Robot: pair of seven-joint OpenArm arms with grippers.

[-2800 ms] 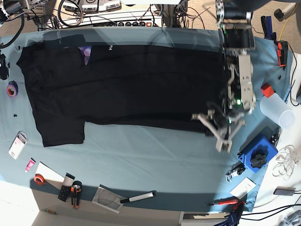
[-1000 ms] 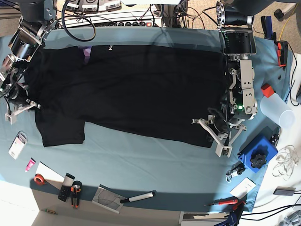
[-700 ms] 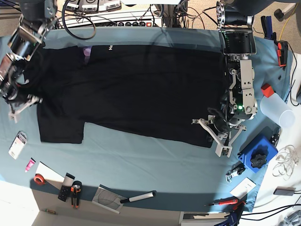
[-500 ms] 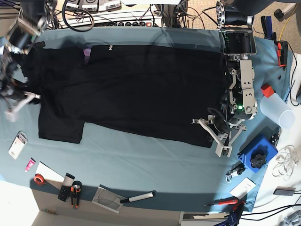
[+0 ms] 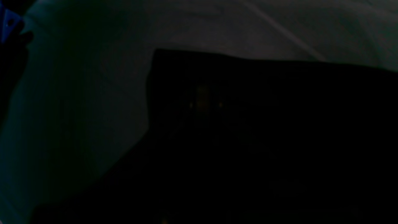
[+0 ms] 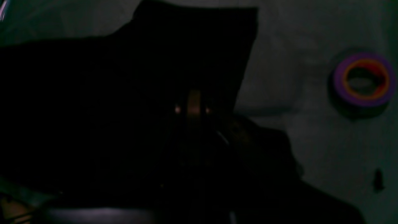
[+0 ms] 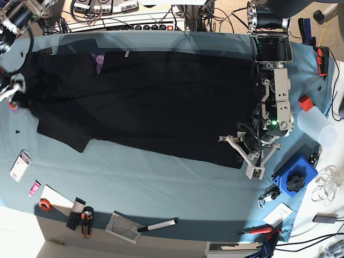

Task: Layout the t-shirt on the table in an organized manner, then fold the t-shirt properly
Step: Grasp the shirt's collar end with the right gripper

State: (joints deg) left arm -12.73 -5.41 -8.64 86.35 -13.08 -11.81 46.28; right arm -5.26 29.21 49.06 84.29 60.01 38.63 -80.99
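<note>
The black t-shirt lies spread lengthwise across the teal table, with a purple bit of print showing near its far edge. My left gripper sits at the shirt's near-right corner. In the left wrist view, dark cloth fills the middle and bottom. My right gripper is at the table's far left edge, at the shirt's left end. In the right wrist view, black cloth bunches around its fingers. Both wrist views are very dark, and the fingers barely show.
A purple tape roll lies just beside my right gripper. A blue box, a clear cup and a red block stand at the right edge. Hand tools and a marker lie along the front.
My right arm has swung left and toward the back, dragging the shirt's left end with it, so the near-left sleeve corner has pulled up and in. The left arm has stayed still.
</note>
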